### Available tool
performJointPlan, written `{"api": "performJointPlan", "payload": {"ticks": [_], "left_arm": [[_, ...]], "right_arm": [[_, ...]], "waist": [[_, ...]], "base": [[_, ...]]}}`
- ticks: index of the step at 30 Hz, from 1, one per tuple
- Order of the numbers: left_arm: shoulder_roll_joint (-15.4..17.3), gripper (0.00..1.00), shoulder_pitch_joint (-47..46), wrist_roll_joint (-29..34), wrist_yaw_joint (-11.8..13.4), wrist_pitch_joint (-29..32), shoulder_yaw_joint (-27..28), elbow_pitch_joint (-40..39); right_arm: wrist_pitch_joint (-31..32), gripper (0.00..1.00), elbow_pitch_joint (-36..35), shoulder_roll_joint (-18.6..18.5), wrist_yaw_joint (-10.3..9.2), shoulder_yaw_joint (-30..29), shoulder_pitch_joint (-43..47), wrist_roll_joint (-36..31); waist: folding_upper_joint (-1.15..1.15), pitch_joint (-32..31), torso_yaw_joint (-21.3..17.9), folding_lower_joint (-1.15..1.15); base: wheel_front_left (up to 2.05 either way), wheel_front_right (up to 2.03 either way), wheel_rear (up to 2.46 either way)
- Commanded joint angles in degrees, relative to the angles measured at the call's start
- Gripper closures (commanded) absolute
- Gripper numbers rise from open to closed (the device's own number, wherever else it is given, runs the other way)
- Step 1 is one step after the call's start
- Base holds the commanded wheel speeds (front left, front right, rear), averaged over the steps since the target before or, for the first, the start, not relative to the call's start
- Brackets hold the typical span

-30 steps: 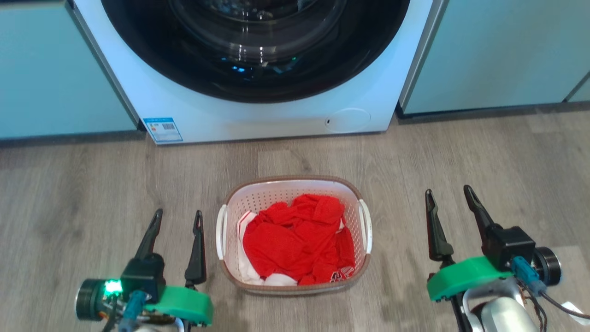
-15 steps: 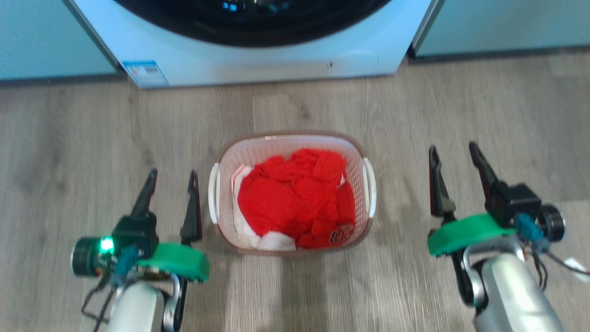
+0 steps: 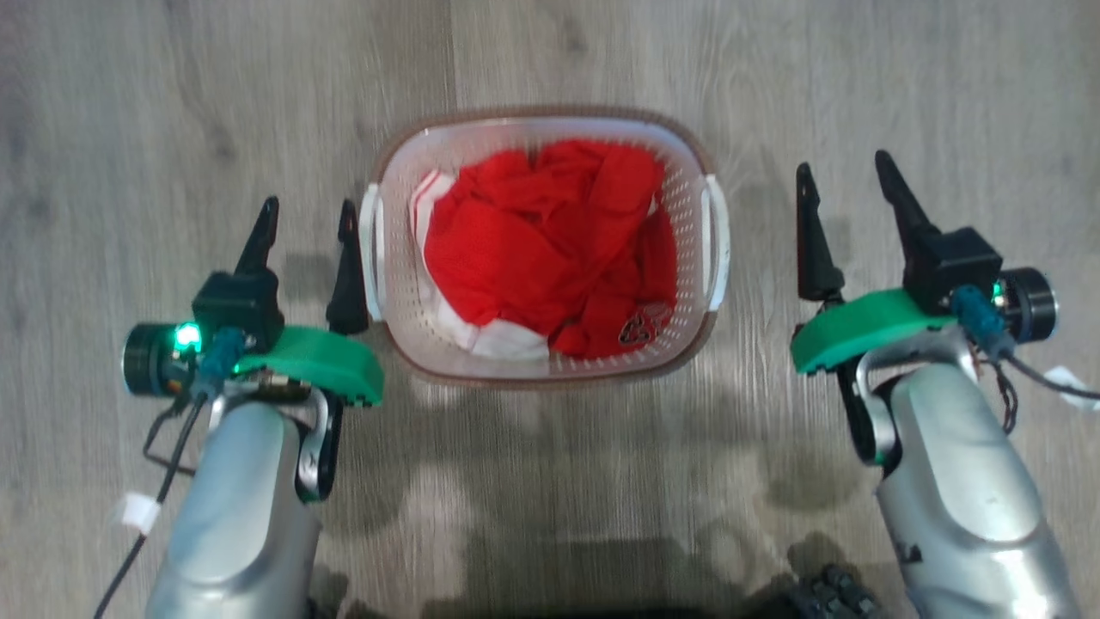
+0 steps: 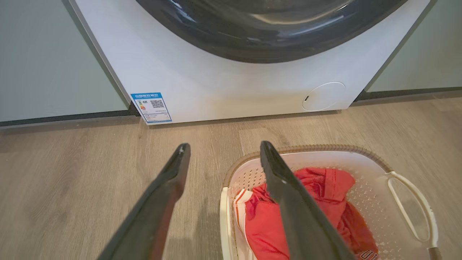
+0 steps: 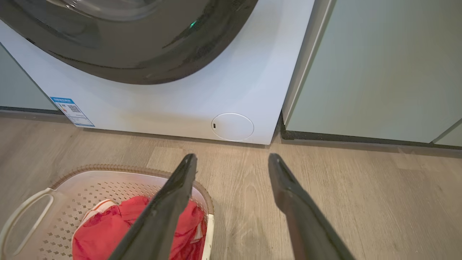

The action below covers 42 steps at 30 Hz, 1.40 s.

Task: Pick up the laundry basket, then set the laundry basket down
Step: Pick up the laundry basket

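Observation:
The laundry basket (image 3: 687, 215) stands on the wood floor between my arms, white and perforated with a brown rim, holding red and white clothes (image 3: 550, 249). My left gripper (image 3: 308, 213) is open just left of the basket's left handle (image 3: 370, 249), its inner finger close beside it. My right gripper (image 3: 845, 172) is open to the right of the right handle (image 3: 718, 241), a clear gap away. The left wrist view shows the basket (image 4: 368, 173) to the right of my left gripper (image 4: 222, 148). At the lower left of the right wrist view the basket (image 5: 119, 180) lies beside my right gripper (image 5: 232, 158).
A white front-loading washing machine (image 4: 231, 83) with a dark round door stands ahead on the floor, also in the right wrist view as the washing machine (image 5: 202, 90). Pale green cabinets (image 5: 379, 72) flank it. Wood floor (image 3: 129, 129) extends on both sides of the basket.
The head camera has tilted down, so the washing machine has left its view and the basket sits higher. Both grippers now stand closer alongside the basket's handles, still open.

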Motion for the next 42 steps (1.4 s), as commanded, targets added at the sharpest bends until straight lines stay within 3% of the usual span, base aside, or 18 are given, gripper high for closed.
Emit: {"api": "performJointPlan", "payload": {"ticks": [1,15,42], "left_arm": [[0.52,0.00,-1.37,-0.55,0.07,-0.29,1.82,-0.34],[0.51,0.00,-11.86,-3.97,-0.33,-0.29,-1.44,9.97],[0.51,0.00,-22.36,-9.13,-2.32,-0.29,-11.56,28.54]], "right_arm": [[-0.69,0.00,-0.42,-0.26,0.14,0.57,-0.82,-0.47],[-0.69,0.00,10.96,-0.26,0.14,-0.78,-9.86,0.18],[-0.69,0.00,22.19,-0.26,0.14,1.69,-14.88,3.40]], "waist": [[0.00,4.55,0.81,-0.02],[0.00,15.10,3.16,-0.02],[0.00,21.46,5.05,-0.02]], "base": [[0.00,0.00,0.00],[0.00,0.00,0.00],[0.00,0.00,0.00]]}}
